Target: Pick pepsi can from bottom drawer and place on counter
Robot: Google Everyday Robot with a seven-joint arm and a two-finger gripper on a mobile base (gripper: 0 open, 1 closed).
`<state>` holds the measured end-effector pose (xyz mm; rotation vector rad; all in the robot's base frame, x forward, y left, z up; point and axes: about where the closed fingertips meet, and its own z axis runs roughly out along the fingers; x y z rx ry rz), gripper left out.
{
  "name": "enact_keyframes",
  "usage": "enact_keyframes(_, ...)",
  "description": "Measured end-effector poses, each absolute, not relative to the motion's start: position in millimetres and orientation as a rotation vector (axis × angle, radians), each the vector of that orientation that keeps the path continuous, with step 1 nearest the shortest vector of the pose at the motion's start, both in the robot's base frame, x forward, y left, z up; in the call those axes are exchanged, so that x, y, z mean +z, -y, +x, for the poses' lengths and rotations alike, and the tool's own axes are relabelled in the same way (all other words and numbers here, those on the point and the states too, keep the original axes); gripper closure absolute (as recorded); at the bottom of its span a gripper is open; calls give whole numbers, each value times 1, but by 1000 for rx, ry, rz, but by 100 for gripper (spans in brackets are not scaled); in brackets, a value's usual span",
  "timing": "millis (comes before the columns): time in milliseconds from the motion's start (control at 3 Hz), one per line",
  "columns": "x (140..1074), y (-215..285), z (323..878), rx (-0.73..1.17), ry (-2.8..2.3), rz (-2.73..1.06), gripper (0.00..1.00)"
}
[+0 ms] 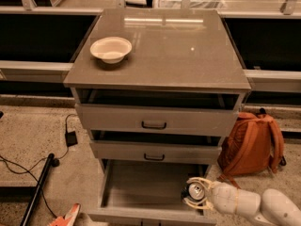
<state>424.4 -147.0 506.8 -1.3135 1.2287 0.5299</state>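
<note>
I see my gripper (191,195) pinching the pepsi can (196,189) at the bottom drawer's (141,185) four o'clock corner. The counter (178,51) lies at twelve, bearing a white bowl (111,48).

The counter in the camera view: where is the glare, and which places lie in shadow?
Camera view: pale light streaks glare on the counter near its far edge; the gaps above the two upper drawers are dark; the gripper, above the bottom drawer's right edge, grips the pepsi can, whose silver top shines.
</note>
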Motion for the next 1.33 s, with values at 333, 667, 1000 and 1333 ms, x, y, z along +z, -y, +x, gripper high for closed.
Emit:
enact_keyframes(333,514,149,415,548,-1209,-1321,100)
enact_keyframes(667,553,161,426,517,-1172,-1301,100)
enact_keyframes(1000,629,177,431,533,-1132,-1326,100)
enact_keyframes(1333,718,197,445,561,-1167,-1415,100)
